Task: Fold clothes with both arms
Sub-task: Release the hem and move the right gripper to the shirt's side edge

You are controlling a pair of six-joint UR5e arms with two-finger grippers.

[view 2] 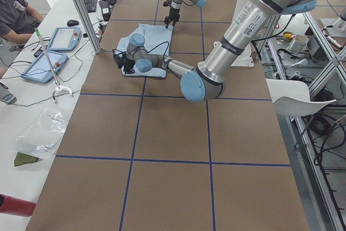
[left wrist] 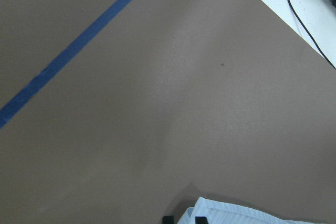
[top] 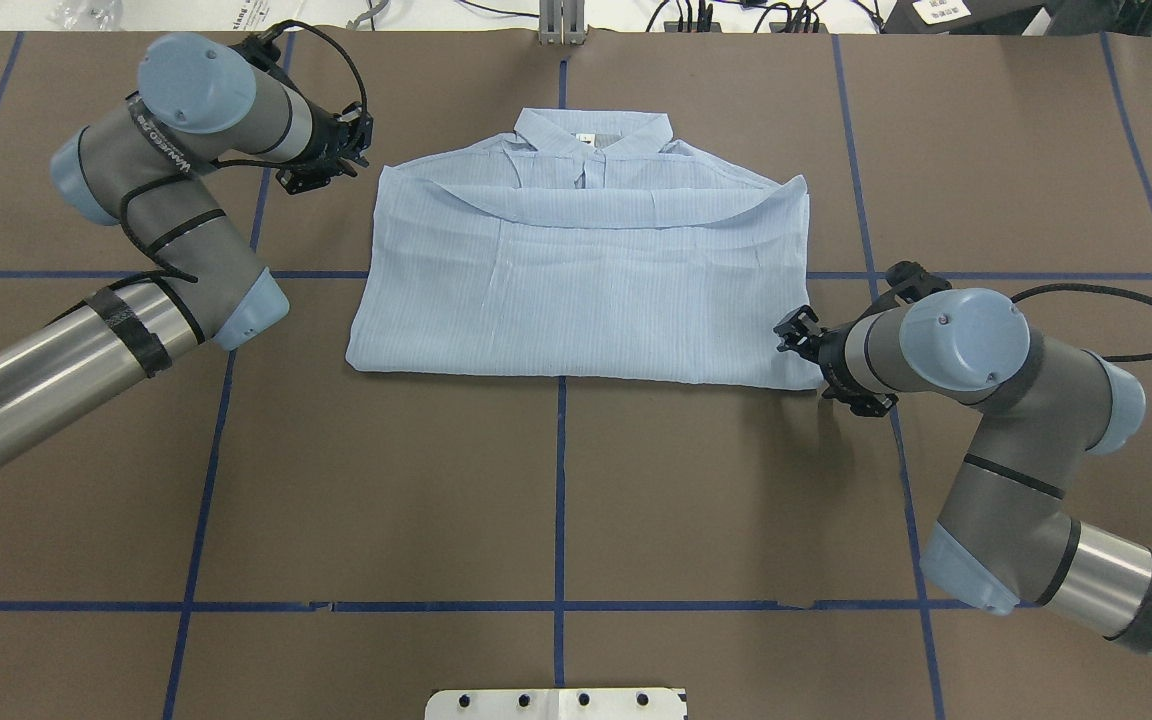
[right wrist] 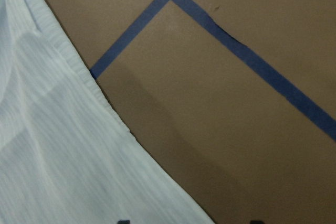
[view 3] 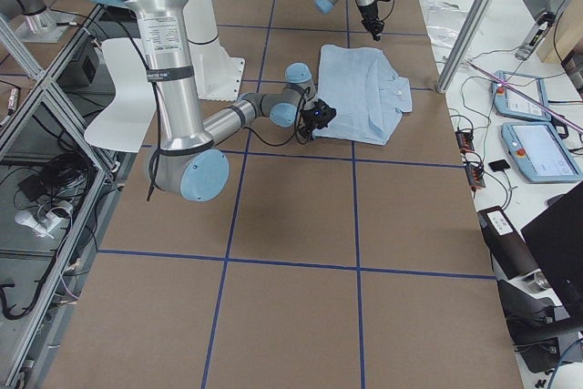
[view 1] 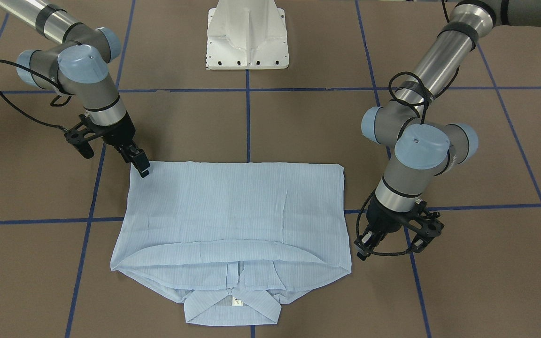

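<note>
Seen from above, the left arm (top: 156, 240) reaches toward the far left corner of the shirt; the left gripper (view 1: 362, 251) hangs just beside that corner, and its fingers look close together, but the pictures do not show if it is fully closed or pinching cloth. In the middle, the pale-blue shirt (top: 586, 300) lies flat on the brown table (top: 556, 480); it is already a neat block with no sleeves sticking out, and the collar (top: 591, 130) peeks out at the far side. On the right, the right gripper (view 1: 142, 169) has its fingers spread wide over the near right corner, holding nothing. Most of the folding looks done; maybe one more fold, side to side, is left.
</note>
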